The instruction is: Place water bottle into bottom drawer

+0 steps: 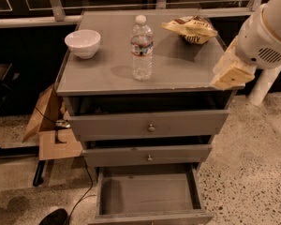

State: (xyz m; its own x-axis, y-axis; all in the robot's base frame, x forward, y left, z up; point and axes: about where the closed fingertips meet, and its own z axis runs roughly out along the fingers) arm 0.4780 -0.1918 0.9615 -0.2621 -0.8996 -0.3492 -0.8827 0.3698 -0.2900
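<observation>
The water bottle [142, 48] stands upright near the middle of the grey cabinet top [107, 74]; it is clear and ribbed, with a white cap and a red, white and blue label. The bottom drawer [145, 193] is pulled out at the foot of the cabinet and shows a bare grey floor. My gripper [230, 73], pale yellow on a white arm, hangs at the cabinet top's right front corner. It is well to the right of the bottle and apart from it.
A white bowl [83, 42] sits at the top's left. A yellow snack bag [191, 29] lies at the back right. Two upper drawers with knobs [151, 128] stand slightly ajar. Cardboard [51, 125] and a cable lie on the floor at left, and a white post [260, 86] stands at right.
</observation>
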